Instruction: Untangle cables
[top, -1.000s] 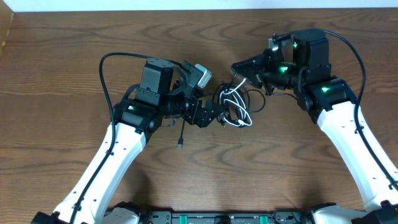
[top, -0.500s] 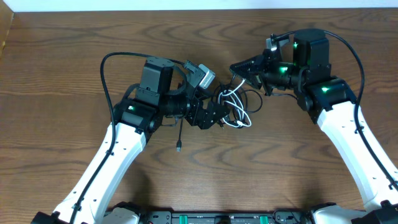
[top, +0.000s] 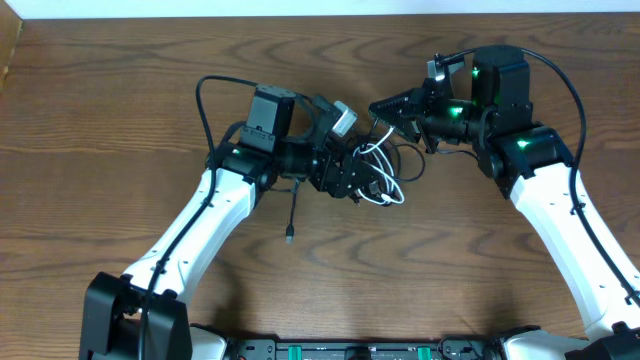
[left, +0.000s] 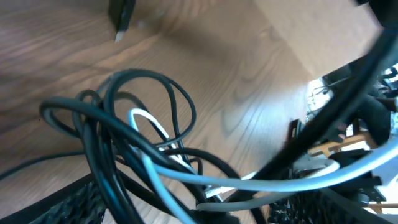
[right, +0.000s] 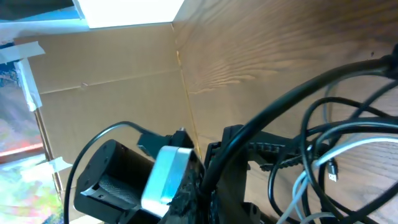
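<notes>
Since a second ago my left gripper (top: 352, 176) has slid right; its jaws stand wide over the cables (top: 388, 180), tangled at centre frame. My right gripper (top: 381, 108) is clamped on their upper edge. Untangling looks barely begun: white and black loops interlace.

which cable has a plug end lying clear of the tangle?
The black cable trailing out beside the left arm; its plug lies alone on bare wood.

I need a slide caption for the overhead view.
Tangled cables: left gripper open over them, right gripper shut on one.
</notes>
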